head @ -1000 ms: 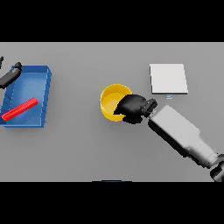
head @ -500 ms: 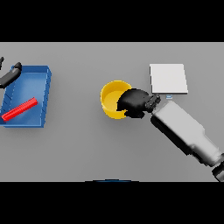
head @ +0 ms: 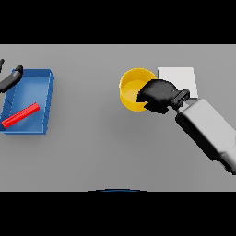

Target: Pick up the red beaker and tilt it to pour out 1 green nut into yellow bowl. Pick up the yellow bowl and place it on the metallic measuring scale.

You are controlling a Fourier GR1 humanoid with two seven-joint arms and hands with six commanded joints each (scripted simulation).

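Two things matter most at this moment: the yellow bowl (head: 132,90) and the metallic measuring scale (head: 179,79), which lie close together at the middle right of the grey worktop (head: 92,147). The bowl's right rim is gripped by the right hand (head: 158,95), whose dark fingers are curled over the rim so that part of the bowl is hidden; whether the bowl is lifted clear of the worktop cannot be told. The scale, a pale square plate, is seen just right of the bowl and slightly farther away, partly covered by the hand and wrist. Since the bowl is held by one edge only, a tilt toward its free left side is judged likely during the carry, and any nut inside could be spilled; no green nut can be made out in the bowl. If the bowl is kept too low, the scale's near-left edge could be struck and the plate shoved. A release made too early could leave the bowl overhanging the plate's left edge. At the far left, the red beaker (head: 20,115) lies on its side in the blue tray (head: 44,87), and the left hand (head: 11,78) is seen at the tray's far-left corner, its fingers' state not discernible.
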